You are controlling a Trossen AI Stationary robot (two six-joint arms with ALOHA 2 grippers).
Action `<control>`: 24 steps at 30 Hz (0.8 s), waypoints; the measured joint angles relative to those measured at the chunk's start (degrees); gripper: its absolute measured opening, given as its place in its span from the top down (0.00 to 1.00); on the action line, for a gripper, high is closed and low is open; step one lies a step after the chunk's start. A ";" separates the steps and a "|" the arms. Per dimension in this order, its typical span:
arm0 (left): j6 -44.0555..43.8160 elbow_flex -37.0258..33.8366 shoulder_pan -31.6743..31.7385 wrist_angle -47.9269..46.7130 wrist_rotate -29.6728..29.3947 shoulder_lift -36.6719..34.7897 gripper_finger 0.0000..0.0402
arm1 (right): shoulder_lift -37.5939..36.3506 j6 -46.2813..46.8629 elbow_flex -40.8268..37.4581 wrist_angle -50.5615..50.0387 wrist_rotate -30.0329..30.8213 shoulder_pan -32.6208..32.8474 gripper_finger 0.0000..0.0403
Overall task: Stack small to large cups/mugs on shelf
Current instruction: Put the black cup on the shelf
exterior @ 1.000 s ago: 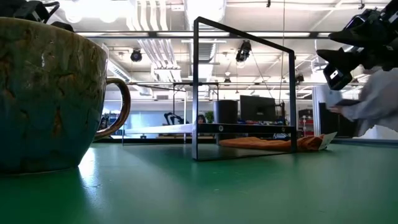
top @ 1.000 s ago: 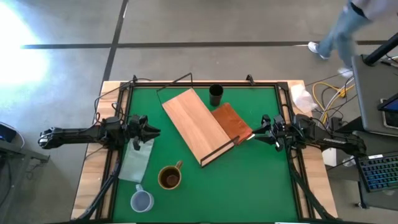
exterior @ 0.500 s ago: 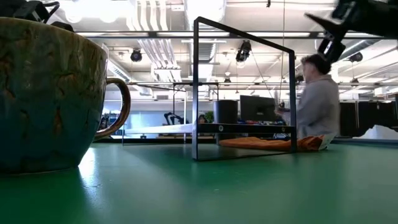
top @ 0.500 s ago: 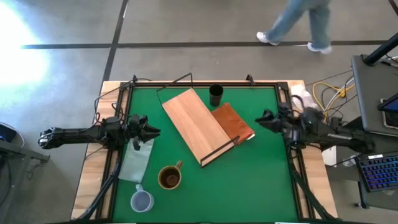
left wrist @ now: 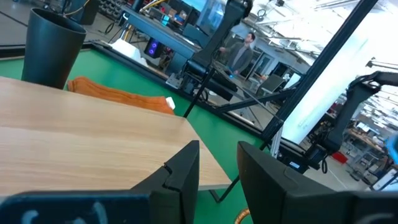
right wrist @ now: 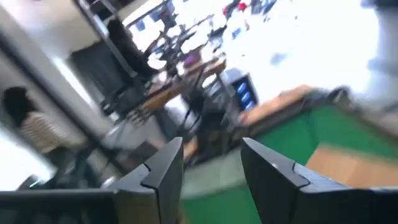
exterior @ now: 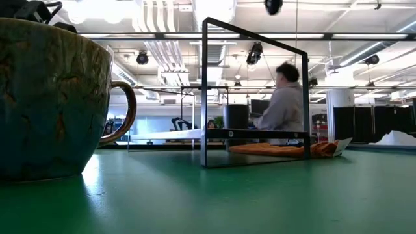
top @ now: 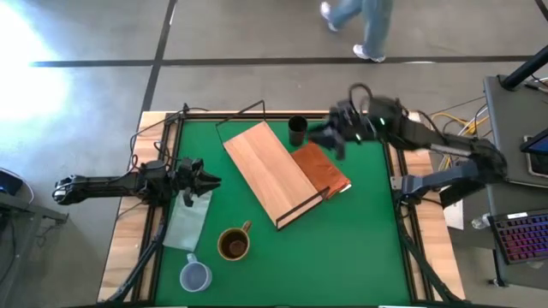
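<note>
The narrow black cup [top: 297, 130] stands upright at the table's far edge, beside the far end of the long light-wood shelf [top: 270, 171], which lies flat and slantwise on the green mat. The brown mug [top: 234, 244] and the pale blue-grey cup [top: 195, 275] stand near the front left. The brown mug fills the left of the low view [exterior: 52, 97]. My right gripper [top: 318, 139] hovers open just right of the black cup, touching nothing. My left gripper [top: 210, 181] is open and empty at the table's left, left of the shelf. It faces the shelf [left wrist: 93, 143] and the black cup [left wrist: 53, 46].
A smaller reddish-brown folded cloth lies against the shelf's right side. A pale cloth [top: 188, 218] lies under my left gripper. The shelf's black wire frame [exterior: 253, 97] stands up at its ends. A person [top: 360, 26] walks beyond the table's far edge.
My right gripper has swung from the table's right edge toward the far edge and left, rising, and now hovers beside the black cup. A person has walked leftward behind the table.
</note>
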 joint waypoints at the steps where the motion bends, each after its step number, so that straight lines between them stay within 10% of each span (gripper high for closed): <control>1: 0.01 0.00 0.02 0.22 0.02 0.10 0.77 | 2.50 -0.13 3.46 -0.52 -0.57 -0.21 0.61; 14: 0.01 0.00 0.01 0.09 0.01 0.10 0.77 | 30.55 9.94 44.86 -41.85 5.67 -0.97 0.61; 24: 0.01 0.00 0.01 0.11 0.02 0.03 0.77 | 40.84 -4.65 61.20 -80.46 20.33 -13.00 0.61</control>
